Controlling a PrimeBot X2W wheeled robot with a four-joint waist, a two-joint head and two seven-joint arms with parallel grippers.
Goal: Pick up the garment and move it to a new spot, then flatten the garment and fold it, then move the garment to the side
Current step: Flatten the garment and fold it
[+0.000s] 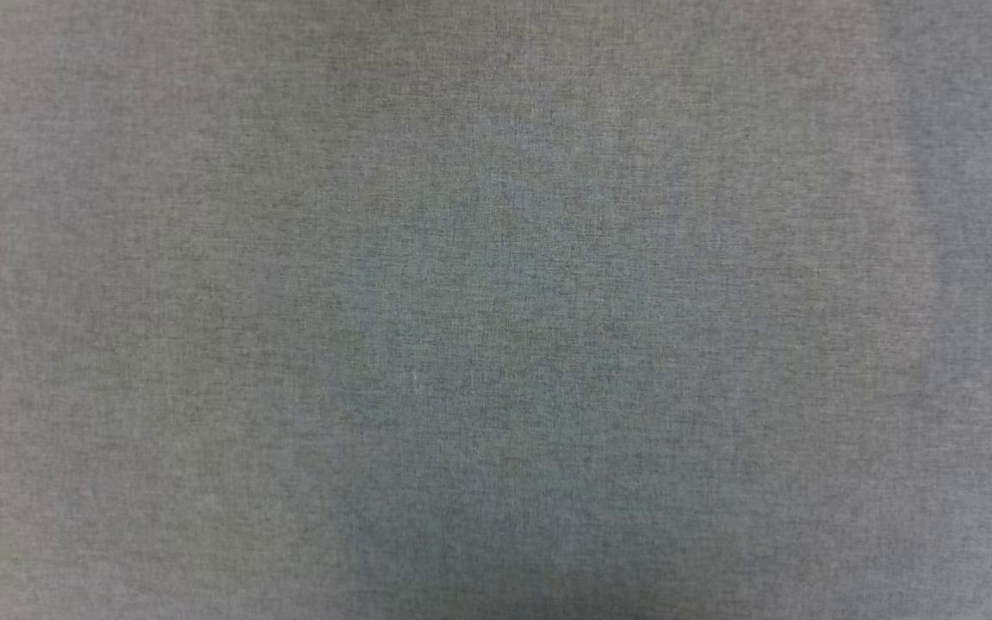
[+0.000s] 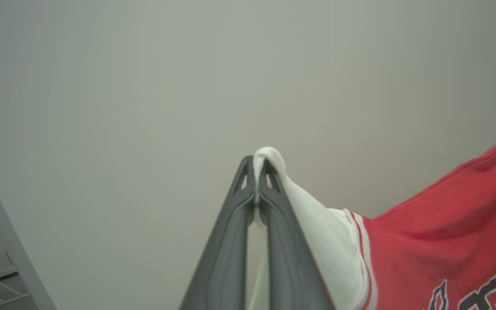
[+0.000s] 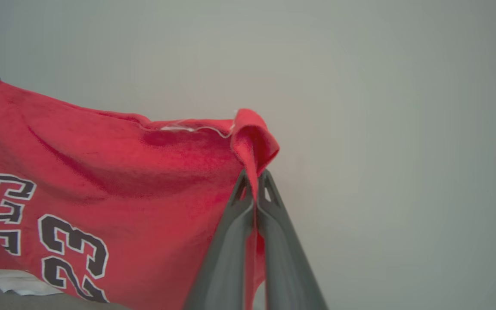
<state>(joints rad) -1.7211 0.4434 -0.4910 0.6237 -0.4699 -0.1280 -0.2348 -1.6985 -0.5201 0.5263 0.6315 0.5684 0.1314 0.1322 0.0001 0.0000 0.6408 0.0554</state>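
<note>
1. The left gripper (image 2: 255, 167) is clenched on a white sleeve of the garment (image 2: 446, 224). The sleeve's tip bunches up just past the pinched fingers.
2. The right gripper (image 3: 255, 177) is clamped on a folded red corner of the garment, beside a white-stitched hem.
3. The garment hangs lifted between the two grippers with its red body sagging. Red-and-white striped trim joins the sleeve to the body, and the black, white-outlined "23" and lettering face the wrist cameras.
4. In the right wrist view, its low white edge reaches down to the grey surface (image 3: 37, 301); whether they touch I cannot tell.
5. In the head view, that surface is flat grey woven cloth, shaded darker toward the middle and bottom.
6. Behind the garment is a plain pale wall (image 2: 144, 86). A white railed frame (image 2: 2, 232) stands at the lower left of the left wrist view.
</note>
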